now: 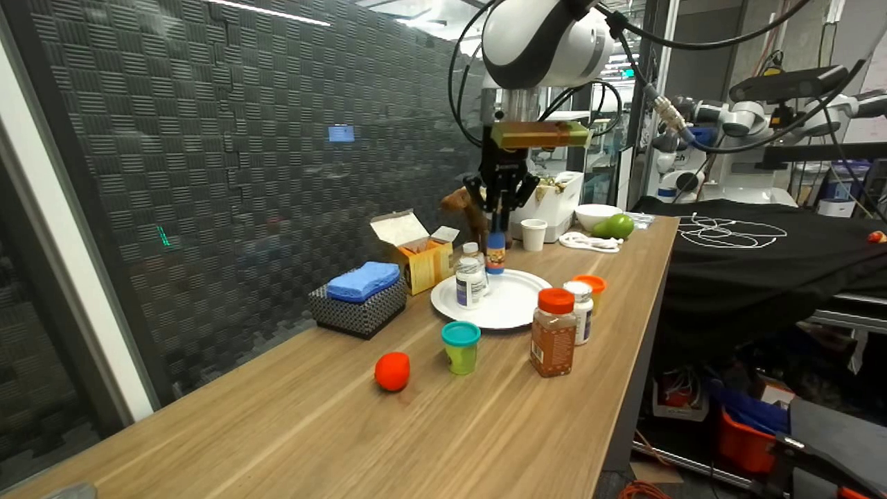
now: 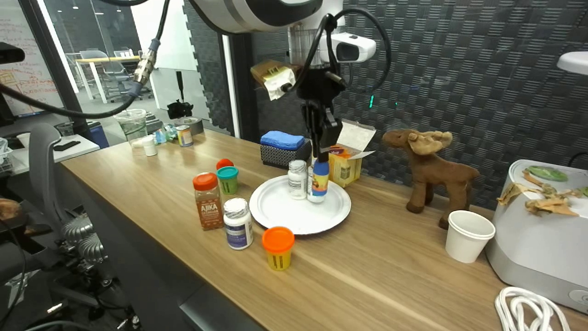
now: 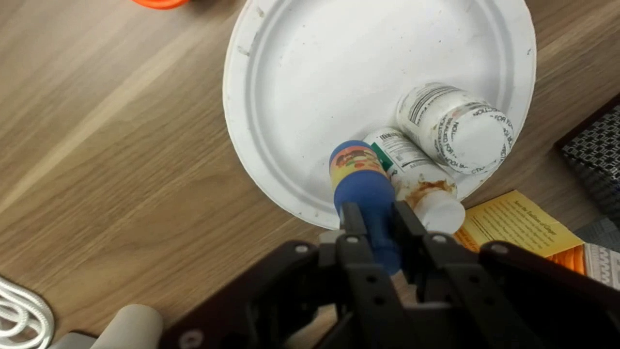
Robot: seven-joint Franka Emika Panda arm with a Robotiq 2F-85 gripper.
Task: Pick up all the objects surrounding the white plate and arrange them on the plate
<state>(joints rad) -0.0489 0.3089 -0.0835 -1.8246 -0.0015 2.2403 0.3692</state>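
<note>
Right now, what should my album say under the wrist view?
Gripper holding a blue bottle above the white plate, beside two white bottles.

2 wht btls (image 2: 297, 183) upright on wht plate (image 2: 289, 215), blue btl (image 2: 320, 178) beside them; jar (image 2: 209, 203), 3rd wht btl (image 2: 239, 224), 2 tubs (image 2: 279, 249) off-plate.

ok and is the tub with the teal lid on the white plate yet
No, in an exterior view the teal-lidded tub stands on the table, apart from the white plate.

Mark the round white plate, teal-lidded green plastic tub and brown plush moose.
Round white plate (image 3: 358, 68): wrist view, bare centre.
Teal-lidded green plastic tub (image 1: 461, 355): an exterior view, body.
Brown plush moose (image 2: 440, 177): an exterior view, torso.
</note>
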